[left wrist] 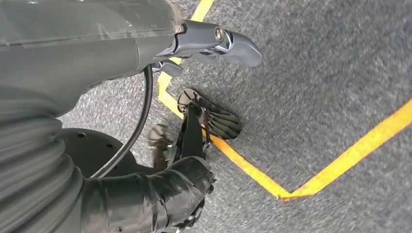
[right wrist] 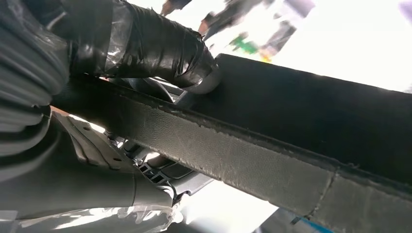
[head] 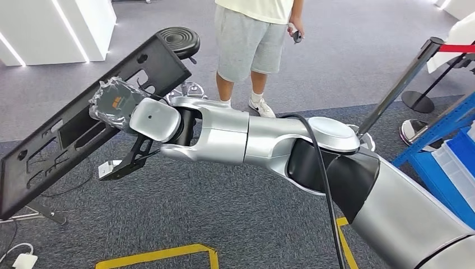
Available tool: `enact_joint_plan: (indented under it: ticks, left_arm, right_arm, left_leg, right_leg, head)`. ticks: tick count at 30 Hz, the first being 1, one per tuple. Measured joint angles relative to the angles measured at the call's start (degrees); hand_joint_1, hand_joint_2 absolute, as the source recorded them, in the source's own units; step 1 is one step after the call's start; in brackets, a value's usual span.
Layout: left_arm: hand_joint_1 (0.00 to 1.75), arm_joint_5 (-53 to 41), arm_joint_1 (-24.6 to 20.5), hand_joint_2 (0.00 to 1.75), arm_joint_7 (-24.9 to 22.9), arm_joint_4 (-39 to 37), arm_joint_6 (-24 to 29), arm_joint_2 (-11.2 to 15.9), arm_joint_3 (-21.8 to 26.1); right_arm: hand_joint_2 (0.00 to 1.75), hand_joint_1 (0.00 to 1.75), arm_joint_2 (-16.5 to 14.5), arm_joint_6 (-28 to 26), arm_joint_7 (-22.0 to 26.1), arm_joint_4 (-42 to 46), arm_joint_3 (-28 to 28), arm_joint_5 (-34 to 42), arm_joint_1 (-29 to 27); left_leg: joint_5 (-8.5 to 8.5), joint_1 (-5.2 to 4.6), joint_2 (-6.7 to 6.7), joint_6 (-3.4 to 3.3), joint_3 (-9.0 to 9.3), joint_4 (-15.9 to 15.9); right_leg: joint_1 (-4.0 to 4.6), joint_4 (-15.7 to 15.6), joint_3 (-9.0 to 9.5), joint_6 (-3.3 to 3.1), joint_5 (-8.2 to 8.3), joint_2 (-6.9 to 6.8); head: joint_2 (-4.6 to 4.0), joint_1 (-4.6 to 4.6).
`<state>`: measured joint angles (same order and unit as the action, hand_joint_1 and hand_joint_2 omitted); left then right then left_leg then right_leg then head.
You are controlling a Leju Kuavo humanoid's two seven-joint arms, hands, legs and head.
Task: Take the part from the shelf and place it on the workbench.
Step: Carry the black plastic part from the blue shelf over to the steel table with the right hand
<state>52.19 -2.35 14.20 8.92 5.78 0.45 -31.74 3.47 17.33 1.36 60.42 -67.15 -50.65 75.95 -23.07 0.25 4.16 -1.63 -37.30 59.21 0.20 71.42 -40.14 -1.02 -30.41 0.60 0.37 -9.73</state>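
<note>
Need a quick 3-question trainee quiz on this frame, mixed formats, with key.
1. True or false: the right hand grips the long black part.
2. The floor under the robot is: A) bare concrete B) grey carpet with yellow tape lines C) wooden planks.
3. Fill in: the person stands beyond the arm, beside a black ____.

Key: 1 true; 2 B; 3 stool.
</note>
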Motion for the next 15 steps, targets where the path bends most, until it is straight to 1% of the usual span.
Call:
enact_joint_plan:
  ticks: [1,2,3,4,5,6,7,8,9,10,11,12,13,14,15]
  left_arm:
    - [0.00,0.09,0.04,1.75,0.07,0.00,-0.08,-0.08,-0.01]
    - [0.00,0.18,0.00,1.75,0.15,0.00,-0.14,-0.16,-0.01]
    - [0.00,0.25,-0.05,1.75,0.20,0.00,-0.17,-0.23,-0.01]
    - [0.00,0.30,-0.06,1.75,0.22,0.00,-0.19,-0.31,-0.01]
    - [0.00,0.33,-0.04,1.75,0.22,0.00,-0.16,-0.30,-0.02]
    - [0.00,0.35,0.04,1.75,0.18,0.00,-0.13,-0.28,-0.02]
    - [0.00,0.37,0.17,1.75,0.13,0.01,-0.07,-0.25,-0.03]
    - [0.00,0.39,0.26,1.75,0.08,0.01,0.00,-0.21,-0.04]
    - [0.00,0.42,0.30,1.75,0.03,0.01,0.04,-0.14,-0.05]
    - [0.00,0.45,0.29,1.75,0.01,0.01,0.08,-0.05,-0.05]
    - [0.00,0.48,0.25,1.75,-0.01,0.00,0.07,0.06,-0.06]
    - [0.00,0.50,0.21,1.75,-0.01,0.00,0.04,0.19,-0.06]
    - [0.00,0.54,0.20,1.75,-0.01,0.00,-0.01,0.32,-0.06]
    - [0.00,0.56,0.21,1.75,-0.01,0.00,-0.05,0.44,-0.06]
    - [0.00,0.59,0.22,1.75,-0.01,0.00,-0.08,0.55,-0.06]
  right_arm:
    - [1.75,1.75,0.17,-0.51,-0.04,0.24,0.79,1.92,-0.63]
    - [1.75,1.75,0.34,-1.06,-0.04,0.44,1.66,3.44,-1.11]
    - [1.75,1.75,0.48,-1.55,-0.04,0.62,2.42,4.42,-1.43]
    - [1.75,1.75,0.61,-1.97,-0.04,0.75,3.06,5.33,-1.70]
    - [1.75,1.75,0.69,-2.23,-0.03,0.85,3.53,6.35,-1.93]
    - [1.75,1.75,0.75,-2.34,-0.01,0.97,3.98,7.46,-2.22]
    - [1.75,1.75,0.89,-2.36,0.00,1.08,4.45,8.50,-2.55]
    - [1.75,1.75,1.02,-2.34,-0.01,1.17,4.91,9.33,-2.78]
    - [1.75,1.75,1.17,-2.28,-0.03,1.27,5.36,9.96,-2.93]
    - [1.75,1.75,1.33,-2.20,-0.06,1.32,5.75,10.40,-3.01]
    - [1.75,1.75,1.44,-2.07,-0.08,1.37,6.03,10.82,-3.07]
    - [1.75,1.75,1.51,-1.88,-0.09,1.39,6.19,11.27,-3.23]
    - [1.75,1.75,1.56,-1.69,-0.10,1.41,6.25,11.69,-3.46]
    - [1.75,1.75,1.57,-1.50,-0.14,1.41,6.25,12.06,-3.70]
    - [1.75,1.75,1.57,-1.37,-0.23,1.42,6.25,12.26,-3.87]
  left_leg:
    - [0.02,0.04,0.68,0.02,-0.02,-0.01]
    - [0.11,0.11,1.31,0.12,-0.15,0.01]
    - [0.23,0.32,1.83,0.27,-0.38,0.00]
    - [0.37,0.57,2.38,0.48,-0.62,-0.04]
    - [0.56,0.74,3.05,0.79,-0.73,-0.18]
    - [0.68,0.79,3.69,1.06,-0.77,-0.33]
    - [0.56,0.61,3.41,1.26,-0.83,-0.20]
    - [-0.06,0.39,2.28,1.45,-1.18,0.62]
    - [-1.25,0.23,0.62,1.65,-2.00,2.53]
    - [-2.87,0.26,-1.36,1.86,-3.25,5.41]
    - [-4.55,0.48,-2.57,2.16,-4.81,8.85]
    - [-5.68,0.77,-3.20,2.50,-6.17,11.85]
    - [-5.98,1.07,-3.56,2.81,-6.88,13.43]
    - [-5.25,1.38,-3.86,3.17,-6.47,12.87]
    - [-3.79,1.67,-4.22,3.52,-5.07,10.41]
  right_leg:
    - [0.29,-4.29,1.65,-0.68,2.33,1.40]
    - [0.45,-7.95,3.03,-1.18,4.05,2.85]
    - [0.60,-10.34,3.91,-1.48,4.96,3.96]
    - [0.71,-11.43,4.27,-1.66,5.12,4.66]
    - [0.82,-11.78,4.41,-1.69,5.21,4.20]
    - [0.73,-12.32,4.83,-1.74,5.35,3.40]
    - [0.61,-13.05,5.40,-1.75,5.57,2.57]
    - [0.43,-13.84,5.98,-1.79,5.87,1.70]
    - [0.26,-14.54,6.49,-1.82,6.14,0.85]
    - [0.32,-14.79,6.74,-1.82,6.21,0.03]
    - [0.33,-14.81,6.82,-1.87,6.18,-0.75]
    - [0.31,-14.71,6.82,-1.80,6.06,-1.55]
    - [0.23,-14.55,6.79,-1.66,5.91,-2.30]
    - [0.09,-14.30,6.74,-1.43,5.72,-3.05]
    - [-0.09,-13.97,6.68,-1.13,5.47,-3.71]
  head:
    - [0.00,0.02]
    - [0.00,0.00]
    - [0.00,-0.02]
    - [0.00,-0.05]
    - [0.00,-0.09]
    - [0.00,-0.09]
    - [0.00,-0.09]
    - [0.00,-0.06]
    - [0.00,-0.05]
    - [0.00,-0.04]
    - [0.00,-0.02]
    - [0.00,-0.03]
    - [0.00,-0.03]
    - [0.00,-0.03]
    - [0.00,-0.03]
